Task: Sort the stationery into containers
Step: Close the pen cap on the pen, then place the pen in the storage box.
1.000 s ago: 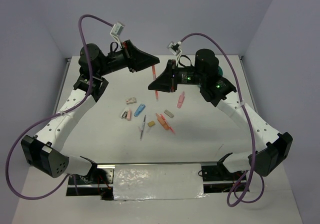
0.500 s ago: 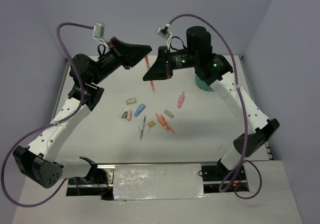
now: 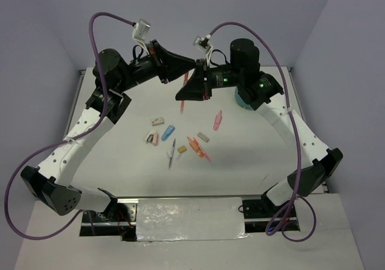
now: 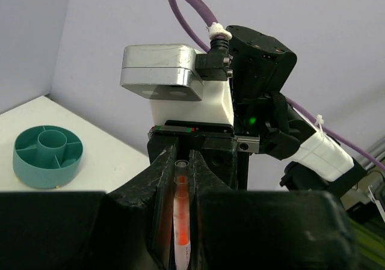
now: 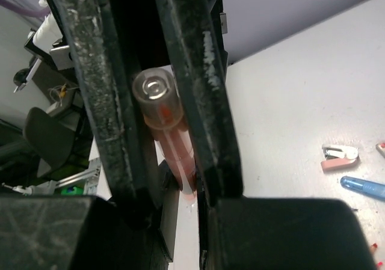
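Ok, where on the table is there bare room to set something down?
Bare table: the near strip between the stationery and the near edge, and the left side between stationery and left arm. Crowded: the centre, and by the cup, partly hidden by the right arm.

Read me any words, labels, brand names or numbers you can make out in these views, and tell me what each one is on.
No text can be read in any view.
Pink pen, teal organiser cup, silver camera housing: no print visible.
Loose stationery on the table: too small to show any marking.
Green light on the arm opposite: a lit dot, no lettering.
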